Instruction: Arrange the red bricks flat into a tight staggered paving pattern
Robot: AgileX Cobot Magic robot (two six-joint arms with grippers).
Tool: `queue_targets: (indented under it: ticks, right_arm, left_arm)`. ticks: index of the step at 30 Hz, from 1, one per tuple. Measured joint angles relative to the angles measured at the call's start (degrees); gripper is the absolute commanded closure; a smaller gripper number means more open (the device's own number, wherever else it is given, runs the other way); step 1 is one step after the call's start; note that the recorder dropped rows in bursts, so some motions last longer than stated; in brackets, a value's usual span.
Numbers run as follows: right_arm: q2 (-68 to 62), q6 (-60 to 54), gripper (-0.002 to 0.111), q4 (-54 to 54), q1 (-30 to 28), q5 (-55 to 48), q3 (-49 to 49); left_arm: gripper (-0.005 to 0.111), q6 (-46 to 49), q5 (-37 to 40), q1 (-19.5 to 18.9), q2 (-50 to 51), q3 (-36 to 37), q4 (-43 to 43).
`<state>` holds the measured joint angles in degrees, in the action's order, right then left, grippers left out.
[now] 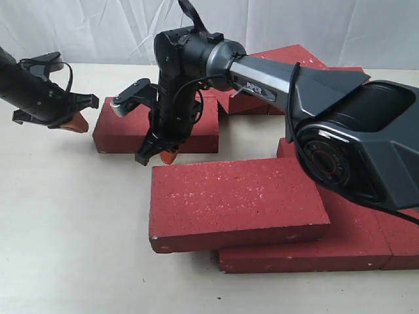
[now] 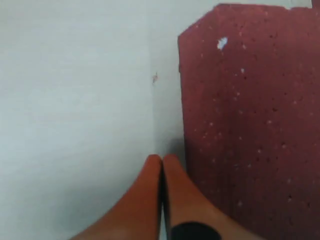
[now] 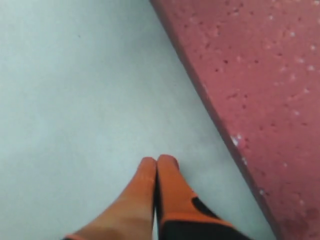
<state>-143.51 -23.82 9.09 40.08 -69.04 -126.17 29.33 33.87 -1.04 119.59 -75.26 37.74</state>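
- Pushing seems the plan: both end effectors are pinched together and empty, used as blunt pokers.
- Left end effector [image 1: 71, 122] sits just beside the short end of the far brick [image 1: 157, 127], over bare table [image 1: 65, 248].
- Right end effector [image 1: 167, 156] hangs low between far brick and near brick [image 1: 236, 199]; contact unclear.
- Near brick lies partly on a lower brick [image 1: 308, 252]; other red bricks [image 1: 288, 59] sit loose behind, gaps open.

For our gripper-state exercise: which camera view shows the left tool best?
The left wrist view: the left tool fills the foreground, orange tips pressed together beside a red brick. The exterior view shows that tool small, side-on. The right wrist view does not show it.
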Motion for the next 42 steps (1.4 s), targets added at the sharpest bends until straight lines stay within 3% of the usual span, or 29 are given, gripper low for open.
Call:
queue_targets:
  ticks: [14,27,42]
  right_arm:
    - [8.86,-0.32,0.108,5.55,-10.97,-0.64,0.0]
    - [13.32,-0.72,0.108,7.25,-11.82,-0.64,2.38]
    - [21.4,-1.29,0.108,3.61,-11.82,1.3,15.88]
  left_arm:
    - [0.107,2.47,-4.94,5.23,1.71,0.0,3.38]
    - [0.107,2.62,-7.47,8.43,3.8,-0.11,4.82]
    - [0.107,2.62,-8.01,10.63,4.14,-0.68,5.93]
